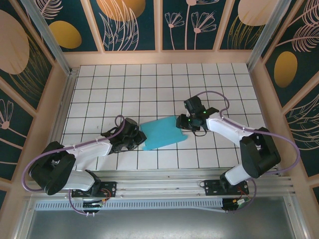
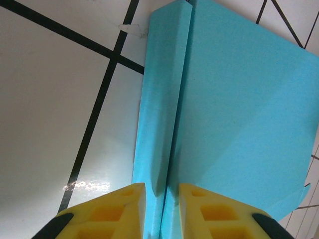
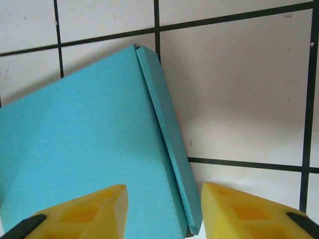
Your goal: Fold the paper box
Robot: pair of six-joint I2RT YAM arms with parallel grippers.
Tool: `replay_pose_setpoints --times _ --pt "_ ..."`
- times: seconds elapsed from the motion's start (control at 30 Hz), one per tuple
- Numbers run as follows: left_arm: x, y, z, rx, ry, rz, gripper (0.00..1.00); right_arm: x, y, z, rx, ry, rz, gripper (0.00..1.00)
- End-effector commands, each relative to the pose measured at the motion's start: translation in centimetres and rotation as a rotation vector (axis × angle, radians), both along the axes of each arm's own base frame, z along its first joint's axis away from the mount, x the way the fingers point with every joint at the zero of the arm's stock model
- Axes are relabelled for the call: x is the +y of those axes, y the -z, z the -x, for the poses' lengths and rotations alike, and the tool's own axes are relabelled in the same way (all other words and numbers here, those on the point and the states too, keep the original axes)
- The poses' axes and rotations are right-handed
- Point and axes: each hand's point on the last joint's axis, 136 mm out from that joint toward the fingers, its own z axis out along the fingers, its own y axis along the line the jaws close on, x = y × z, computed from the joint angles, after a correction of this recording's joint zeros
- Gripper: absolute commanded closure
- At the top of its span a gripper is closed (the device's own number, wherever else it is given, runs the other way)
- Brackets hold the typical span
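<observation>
Turquoise paper box (image 1: pixel 162 133) lies folded flat on bench (image 1: pixel 149 84), apparently finished; right jaws spread astride it, left jaws' grip unclear.

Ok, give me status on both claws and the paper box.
Left claw astride side wall of paper box, grip unclear. Right claw open over opposite edge. Box turquoise, flat on tiles. Nothing in the way.

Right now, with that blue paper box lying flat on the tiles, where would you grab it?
Probably the narrow side wall along an edge of the paper box, approached from outside that edge, a finger on each face. The top panel is broad and flat, offering nothing to pinch; the wall is a thin strip.
</observation>
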Motion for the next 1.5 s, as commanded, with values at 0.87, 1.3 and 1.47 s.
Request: replay_pose_setpoints --times 0.87,1.3,1.47 --pt "0.3 2.0 1.3 0.056 0.089 -0.073 0.76 -0.4 3.3 1.5 0.045 -0.022 0.075 0.62" --pt "-0.5 1.5 0.4 0.008 0.084 -0.032 0.68 0.2 5.3 1.7 0.085 -0.03 0.017 0.63" --pt "-0.9 2.0 0.5 0.024 0.093 -0.017 0.71 0.1 5.7 1.7 0.09 -0.027 0.018 0.7"
